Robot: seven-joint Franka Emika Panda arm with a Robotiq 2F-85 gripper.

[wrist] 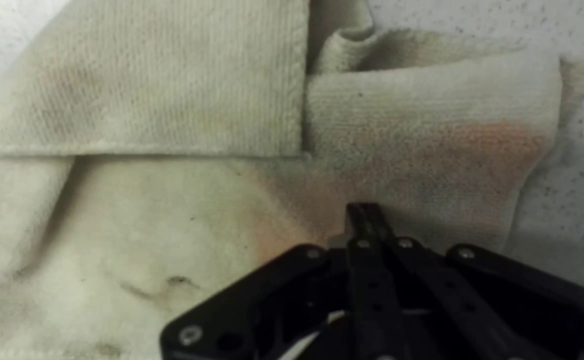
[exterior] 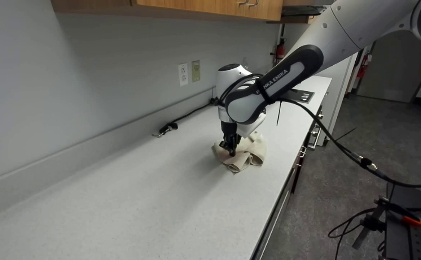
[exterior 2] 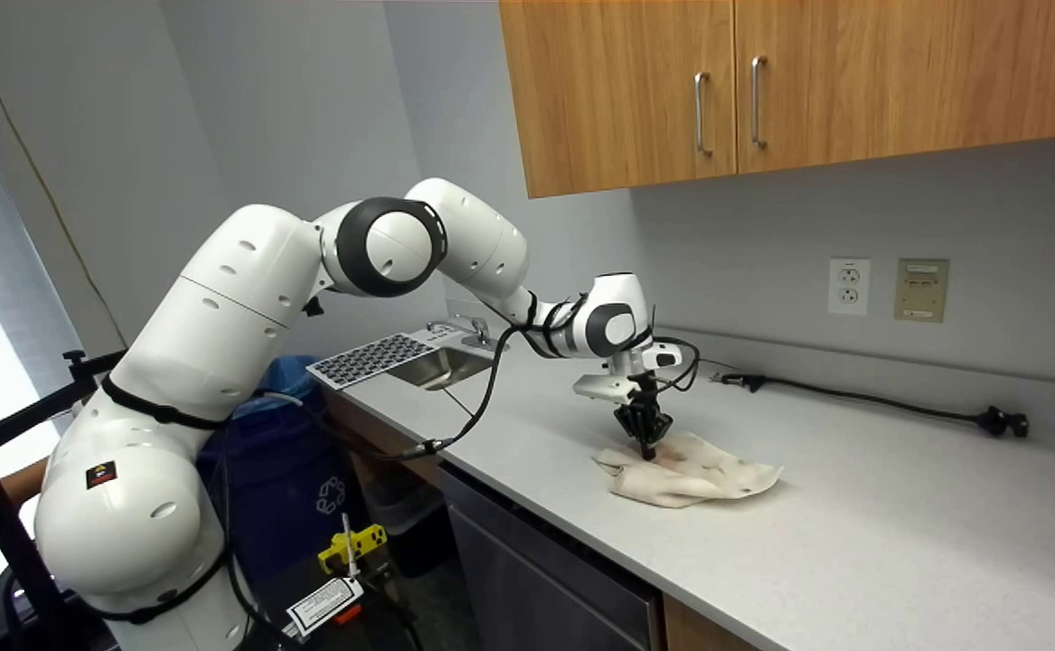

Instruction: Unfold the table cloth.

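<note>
The table cloth (exterior: 256,150) is a cream-beige, crumpled and partly folded sheet on the white counter (exterior: 141,202). It shows in an exterior view (exterior 2: 717,477) with loose corners spread to the sides. In the wrist view the cloth (wrist: 171,215) has a square flap folded over at the top, a rolled crease at the upper right and pinkish-brown stains. My gripper (exterior: 232,154) points down onto the cloth, also in an exterior view (exterior 2: 648,455). In the wrist view its fingertips (wrist: 367,206) are together over the stained part. I see no fabric between them; whether they touch the cloth is unclear.
A black cable (exterior: 192,112) with a plug end (exterior 2: 997,421) lies along the wall behind the cloth. A sink (exterior 2: 441,368) is set into the counter's far end. Wooden cabinets (exterior 2: 622,90) hang above. The counter's front edge (exterior 2: 563,533) runs beside the cloth.
</note>
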